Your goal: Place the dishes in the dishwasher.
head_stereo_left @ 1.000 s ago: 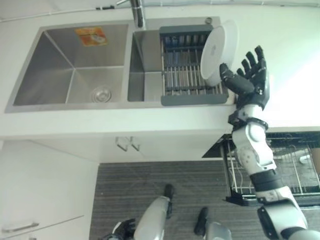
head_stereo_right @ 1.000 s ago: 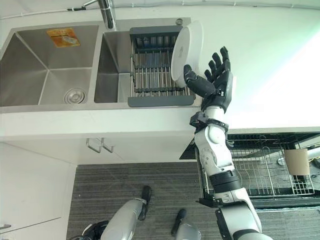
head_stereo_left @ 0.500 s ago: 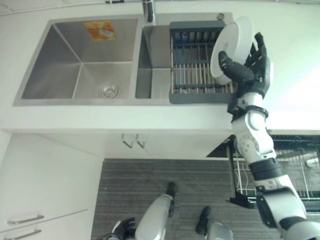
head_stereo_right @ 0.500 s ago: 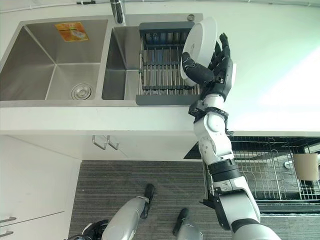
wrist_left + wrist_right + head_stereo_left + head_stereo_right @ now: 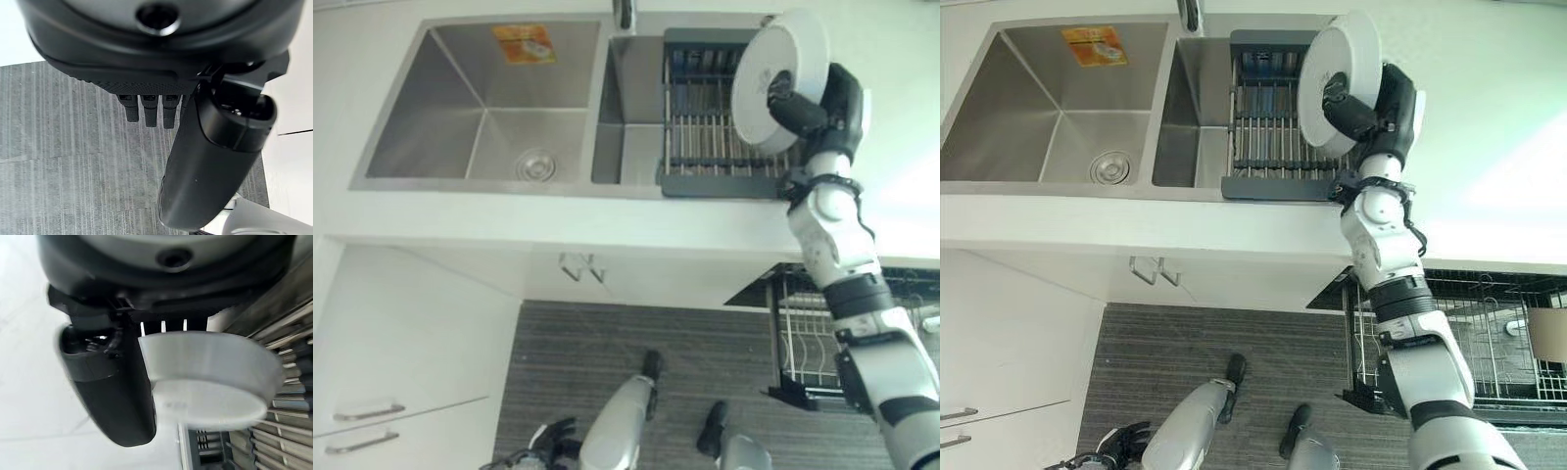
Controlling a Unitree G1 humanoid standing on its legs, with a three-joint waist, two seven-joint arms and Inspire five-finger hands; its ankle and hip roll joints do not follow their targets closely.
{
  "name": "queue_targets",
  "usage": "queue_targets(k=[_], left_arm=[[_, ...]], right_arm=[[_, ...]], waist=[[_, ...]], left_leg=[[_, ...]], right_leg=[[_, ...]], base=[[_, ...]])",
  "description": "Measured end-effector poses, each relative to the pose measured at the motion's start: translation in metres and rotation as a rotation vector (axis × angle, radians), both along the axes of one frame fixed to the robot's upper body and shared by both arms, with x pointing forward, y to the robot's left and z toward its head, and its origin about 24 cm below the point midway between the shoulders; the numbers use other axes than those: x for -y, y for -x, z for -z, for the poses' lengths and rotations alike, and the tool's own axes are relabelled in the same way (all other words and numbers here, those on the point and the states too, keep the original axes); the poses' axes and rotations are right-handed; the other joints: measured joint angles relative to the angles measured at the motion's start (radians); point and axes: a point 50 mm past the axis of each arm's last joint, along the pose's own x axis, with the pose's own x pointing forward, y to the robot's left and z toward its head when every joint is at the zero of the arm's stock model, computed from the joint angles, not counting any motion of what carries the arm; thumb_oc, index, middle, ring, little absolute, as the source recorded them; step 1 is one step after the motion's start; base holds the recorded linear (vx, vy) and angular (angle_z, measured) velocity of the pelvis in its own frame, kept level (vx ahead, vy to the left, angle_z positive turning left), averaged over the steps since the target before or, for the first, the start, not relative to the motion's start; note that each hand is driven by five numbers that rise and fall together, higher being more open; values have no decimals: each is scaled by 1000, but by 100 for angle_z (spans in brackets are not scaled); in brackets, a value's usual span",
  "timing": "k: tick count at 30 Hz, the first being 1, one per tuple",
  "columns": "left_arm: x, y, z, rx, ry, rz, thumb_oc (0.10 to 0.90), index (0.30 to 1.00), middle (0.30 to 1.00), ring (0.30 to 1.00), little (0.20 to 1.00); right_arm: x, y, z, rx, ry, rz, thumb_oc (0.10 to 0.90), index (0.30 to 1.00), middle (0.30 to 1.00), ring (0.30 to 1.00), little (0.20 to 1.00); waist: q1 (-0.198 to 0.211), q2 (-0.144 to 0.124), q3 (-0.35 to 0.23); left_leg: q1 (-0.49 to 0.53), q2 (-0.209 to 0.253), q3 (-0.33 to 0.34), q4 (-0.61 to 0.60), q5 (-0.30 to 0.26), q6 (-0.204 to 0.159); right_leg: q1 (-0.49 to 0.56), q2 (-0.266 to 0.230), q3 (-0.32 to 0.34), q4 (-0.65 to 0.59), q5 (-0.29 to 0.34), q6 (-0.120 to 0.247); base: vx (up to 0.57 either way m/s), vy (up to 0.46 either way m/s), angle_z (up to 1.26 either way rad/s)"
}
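I hold the white dish [image 5: 778,78] in my right hand [image 5: 824,106], pinched above the drying rack [image 5: 705,117].
Thumb on its base, fingers hidden behind; left hand [image 5: 205,161] relaxed over the floor.

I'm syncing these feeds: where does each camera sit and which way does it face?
Eye views: head, looking down at sink, rack, counter; right hand holds bowl.
Left wrist: looks past left hand to floor.
Right wrist: looks along the hand at the bowl.
Shared: bowl, rack.
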Motion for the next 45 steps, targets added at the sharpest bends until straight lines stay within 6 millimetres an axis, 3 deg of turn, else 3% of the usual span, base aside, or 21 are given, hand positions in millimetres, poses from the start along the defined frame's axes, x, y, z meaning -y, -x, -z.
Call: queue_targets(k=[3,7,10,14,17,20,21,28,33,39,40,45], left_arm=[[1,-2,-1,8,-1,9,800,900,900,900,900],[-8,-7,-6,21,-246,260,800,900,900,900,900],[-12,-14,-10,50,-303,284,800,900,900,900,900],[-18,-21,-14,60,-396,339,800,900,900,900,900],[-23,-32,-18,75,-429,307,800,900,900,900,900],[-30,-41,-24,106,-473,251,800,900,900,900,900],[-29,-45,-26,120,-479,248,800,900,900,900,900],[-18,-54,-29,191,-463,205,800,900,900,900,900],[0,-48,-22,193,-391,189,800,900,900,900,900],[16,-20,-7,111,-280,149,800,900,900,900,900],[12,-9,-4,74,-279,129,800,900,900,900,900],[7,-1,0,13,-276,90,800,900,900,900,900]], right_arm=[[1,-2,3,-17,4,15,400,300,300,300,300],[-6,-3,10,-39,69,66,400,300,300,300,300],[-11,0,18,-38,76,77,400,300,300,300,300],[-28,19,22,55,53,50,400,300,300,300,300],[-41,37,20,156,67,-4,400,300,300,300,300],[-39,56,29,221,27,-12,400,300,300,300,300],[-38,60,33,227,15,-8,400,300,300,300,300],[-3,91,73,166,-26,91,400,300,300,300,300],[29,109,99,81,-12,205,400,300,300,300,300],[63,142,116,21,1,251,400,300,300,300,300],[64,149,119,12,22,215,400,300,300,300,300],[68,155,126,-18,23,156,400,300,300,300,300]], waist=[[3,-2,1],[1,-17,0],[-3,-24,-2],[-15,-61,-17],[-53,-84,-38],[-130,-102,-127],[-153,-97,-147],[-246,-56,-204],[-294,-50,-208],[-339,-53,-210],[-345,-58,-214],[-395,-58,-214]], left_leg=[[5,0,-9,-1,5,-1],[41,4,-8,-30,18,-6],[66,7,-2,-41,23,-5],[94,24,25,-53,21,-9],[127,41,54,-55,17,-12],[145,63,84,-64,9,-24],[145,68,87,-68,7,-26],[171,111,167,-83,3,-36],[176,133,201,-93,7,-47],[196,150,221,-113,14,-61],[206,159,237,-122,11,-67],[214,167,258,-123,9,-70]], right_leg=[[14,4,-15,-5,1,-1],[35,6,-12,-10,2,-2],[52,8,-6,-16,5,-2],[65,21,23,-32,12,-6],[84,33,56,-41,18,-8],[80,52,98,-44,23,-16],[77,55,100,-45,24,-17],[39,79,188,-25,24,-29],[10,95,225,-8,26,-34],[-1,114,245,-7,21,-47],[-2,122,261,-4,20,-49],[-7,130,283,-2,23,-52]], base=[[-49,-40,12],[-102,-47,-1],[-65,-72,-7],[-80,-74,-21],[-60,-51,-32],[-106,-46,-36],[-111,-37,-45],[-43,-17,-38],[-7,-19,-25],[2,-26,-16],[-30,-4,-26],[-16,21,-17]])
